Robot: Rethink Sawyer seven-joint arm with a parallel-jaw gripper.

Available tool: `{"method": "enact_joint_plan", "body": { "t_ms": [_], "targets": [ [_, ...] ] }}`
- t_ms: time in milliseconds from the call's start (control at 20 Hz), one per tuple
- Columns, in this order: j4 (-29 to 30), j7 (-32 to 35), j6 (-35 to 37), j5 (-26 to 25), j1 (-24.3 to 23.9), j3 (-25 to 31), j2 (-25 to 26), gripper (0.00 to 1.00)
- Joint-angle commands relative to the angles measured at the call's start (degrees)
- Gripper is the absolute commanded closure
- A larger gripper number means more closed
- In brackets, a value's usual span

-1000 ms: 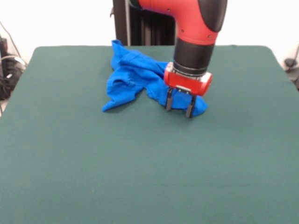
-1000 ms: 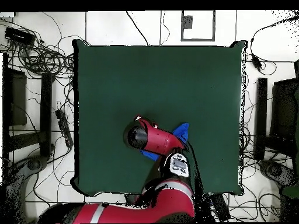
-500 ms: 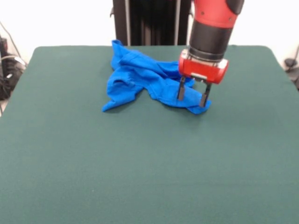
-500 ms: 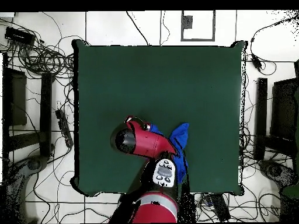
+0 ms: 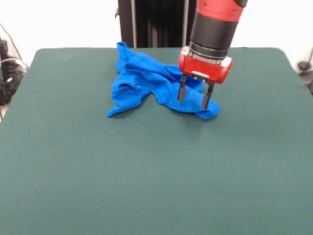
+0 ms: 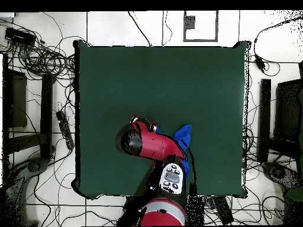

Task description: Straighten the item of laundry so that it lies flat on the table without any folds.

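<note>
My end effector [image 5: 193, 98], fingers spread and empty, hovers over the crumpled T-shirt [image 5: 146, 83] upper centre, ready to pinch its right corner.

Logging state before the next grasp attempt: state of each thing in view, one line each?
T-shirt: crumpled in a heap with many folds, not flat, lying toward the table's far side in the front view.
gripper: open, fingers pointing down over the shirt's right-hand end, nothing between them.
table: green cover, only the shirt on it.
arm: reaching over the shirt, hiding most of it from overhead.
</note>
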Motion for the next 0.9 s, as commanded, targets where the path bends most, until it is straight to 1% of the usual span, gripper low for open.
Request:
{"method": "enact_joint_plan", "body": {
  "t_ms": [50, 250, 400, 500, 850, 900],
  "targets": [
    [0.33, 8.77, -1.49, -0.34, -1.21, 4.08, 8.34, 0.00],
    [-0.15, 9.41, -2.54, 0.11, -1.35, 4.22, 10.00, 0.00],
    [0.89, 10.86, -2.79, 1.09, -1.26, 4.71, 10.45, 0.00],
    [1.76, 11.50, -2.18, 1.55, -0.67, 4.10, 10.12, 0.00],
    [5.60, 11.76, 2.14, 2.35, -3.19, 6.47, 9.11, 0.00],
    [6.15, 12.07, 2.67, 2.58, -2.99, 6.35, 8.71, 0.00]
  ]
}}
